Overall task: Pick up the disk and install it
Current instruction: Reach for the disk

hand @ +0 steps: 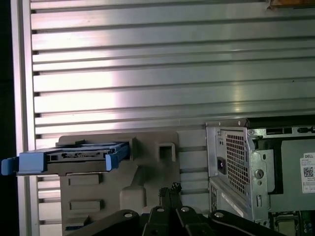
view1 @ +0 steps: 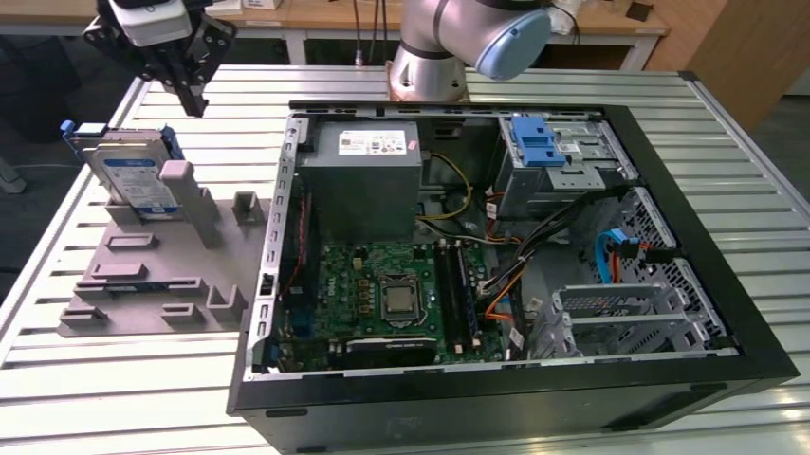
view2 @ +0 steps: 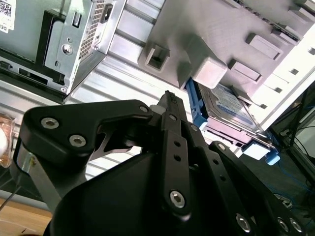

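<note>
1. Your gripper (view1: 193, 100) hangs above the table (view1: 127, 417), over the far end of the grey stand (view1: 152, 284). It is near the disk (view1: 133, 178) but clear of it. The fingers are pressed together with nothing between them, as seen in the exterior view and in both wrist views
2. The disk stands on edge in a slot of the stand, to the exterior view's left of the open computer case (view1: 506, 417). Its white-and-blue label shows in the exterior view, and the blue bracket frames it, with tabs sticking out at the upper end
3. Nothing is grasped and nothing sits in the case's drive bay (view1: 557, 156), so I judge the task to be at its very start
4. Risk: closed fingers meeting the disk's top edge would push on it, not grip it. That could rock the disk in its slot or tip the stand
5. Risk: a grey post (view1: 177, 190) of the stand rises just beside the disk's face. A finger landing on the post side could catch it and grip post and disk together, or miss the disk
6. Risk: the bracket is plastic, so a grip on it alone may flex and let the disk slip or tilt
7. Risk: the bay lies at the near right corner of the case, with cables (view1: 557, 242) close beside it. A tilted disk could snag the cables or strike the case wall
</note>
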Motion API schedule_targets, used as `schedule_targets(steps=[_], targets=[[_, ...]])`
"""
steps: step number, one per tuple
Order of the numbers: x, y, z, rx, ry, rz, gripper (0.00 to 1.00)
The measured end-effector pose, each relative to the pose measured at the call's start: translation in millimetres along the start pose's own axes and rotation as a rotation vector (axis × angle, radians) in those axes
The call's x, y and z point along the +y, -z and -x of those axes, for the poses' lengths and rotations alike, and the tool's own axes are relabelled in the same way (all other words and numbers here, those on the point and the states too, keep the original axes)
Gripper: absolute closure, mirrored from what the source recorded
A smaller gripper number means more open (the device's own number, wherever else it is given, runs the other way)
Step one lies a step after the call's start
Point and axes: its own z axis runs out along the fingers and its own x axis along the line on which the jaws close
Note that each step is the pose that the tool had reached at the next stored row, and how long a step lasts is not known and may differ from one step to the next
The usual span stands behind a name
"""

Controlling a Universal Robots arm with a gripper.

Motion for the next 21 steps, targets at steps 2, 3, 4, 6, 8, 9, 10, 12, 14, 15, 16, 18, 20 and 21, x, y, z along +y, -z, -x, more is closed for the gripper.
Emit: schedule_targets(steps=[2,3,4,6,8,9,10,12,14,15,16,18,20,21], targets=[[0.4,-0.1,-1.5,0.0,0.0,0.0,0.89],[0.6,-0.2,-2.3,0.0,0.0,0.0,0.89],[0.8,-0.3,-3.0,-0.0001,0.0,0.0,0.89],[1.2,-0.4,-4.4,0.0,0.0,0.0,0.89],[1.5,-0.6,-5.8,0.0,0.0,0.0,0.89],[1.7,-0.6,-6.6,0.0001,0.0,-0.0001,0.89],[1.8,-0.6,-7.3,0.0,0.0,-0.0001,0.89],[2.2,-0.9,-8.8,-0.0001,0.0,0.0001,0.89],[2.5,-0.9,-10.0,0.0,0.0,0.0,0.89],[2.6,-0.9,-10.5,0.0001,0.0,-0.0001,0.89],[2.7,-1.0,-10.8,0.0002,0.0,-0.0001,0.89],[2.9,-1.1,-11.4,0.0003,0.0,-0.0001,0.89],[3.0,-1.2,-12.1,0.0003,0.0,0.0,0.89],[3.0,-1.2,-12.4,0.0002,0.0,0.0,0.89]])
